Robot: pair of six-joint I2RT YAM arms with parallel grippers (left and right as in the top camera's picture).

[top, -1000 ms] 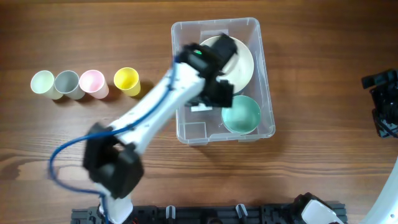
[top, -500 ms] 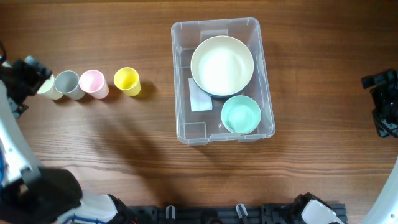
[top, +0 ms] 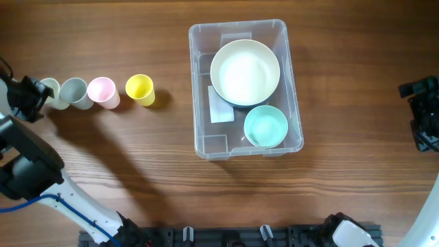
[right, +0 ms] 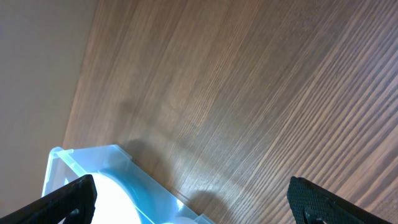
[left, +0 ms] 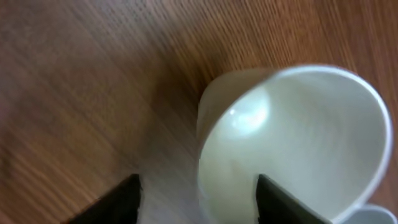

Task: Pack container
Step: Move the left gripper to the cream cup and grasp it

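Swinging away from the bin, the left arm (top: 38,182) has shifted to the far left edge of the overhead view, elbow low, wrist turned right toward the cup row. Its left gripper (left: 199,200) is about half open and closing, the cream cup (left: 292,143) just ahead between the fingers; whether they touch it, I cannot tell. Over at the right edge, the right gripper (top: 424,115) is wide, holding nothing. The container (top: 195,82) sits upper centre with two bowls inside: one big cream bowl (top: 245,72) and one mint bowl (top: 266,127). Four cups line up at the left: cream, grey cup (top: 74,91), pink cup (top: 101,91), yellow cup (top: 139,88).
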